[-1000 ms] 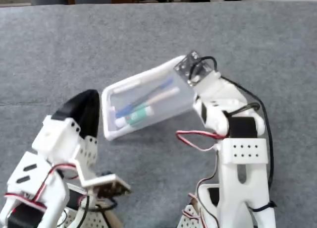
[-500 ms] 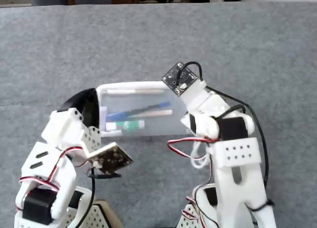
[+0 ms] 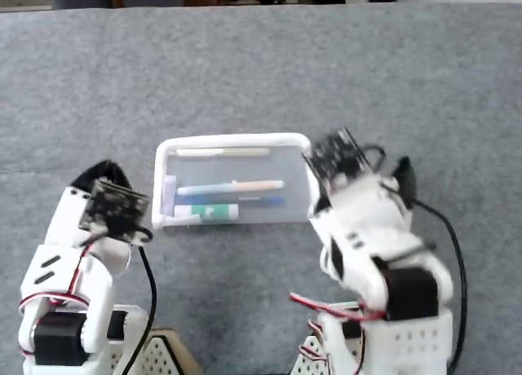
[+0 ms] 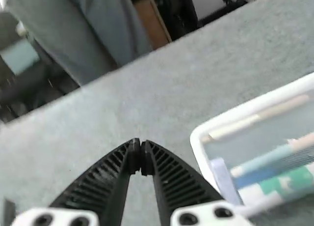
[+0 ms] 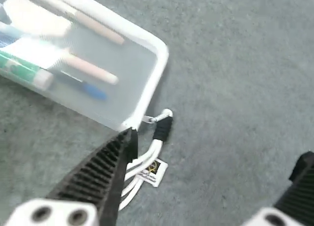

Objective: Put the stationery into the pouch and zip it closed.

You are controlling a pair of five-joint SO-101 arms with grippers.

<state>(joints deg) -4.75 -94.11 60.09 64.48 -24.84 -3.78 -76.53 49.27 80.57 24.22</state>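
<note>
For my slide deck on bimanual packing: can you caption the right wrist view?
Open right hand by the clear pouch corner, pens inside, zipper pull lying on the grey table.

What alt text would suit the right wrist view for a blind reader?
A clear pouch holding pens lies on the grey table, its zipper pull sticking out at one corner. The right gripper is open, one finger beside that corner.

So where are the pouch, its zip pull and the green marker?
pouch [image 3: 232,138], high view, white far rim.
zip pull [image 5: 162,128], right wrist view, black tab.
green marker [image 3: 210,213], high view, green label.
</note>
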